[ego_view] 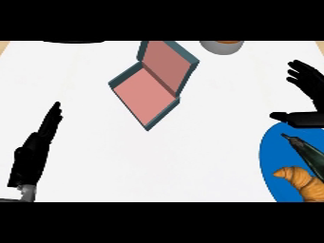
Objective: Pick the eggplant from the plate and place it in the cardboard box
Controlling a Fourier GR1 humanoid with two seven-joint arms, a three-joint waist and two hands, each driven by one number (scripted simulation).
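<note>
Right hand [317, 92] hangs spread wide, fingers apart and holding nothing, thumb reaching over the far rim of the blue plate [276, 156]. Eggplant [311, 157] lies on that plate just below the hand, untouched, stem end nearest the thumb. Croissant [306, 182] sits beyond it, further from the hand, touching or nearly so. Cardboard box [152, 85] stands open on the white bench [192, 156], well off to the hand's left. Left hand [36, 144] rests flat-fingered and straight at the opposite side. Bowl [222, 46] at the far edge.
</note>
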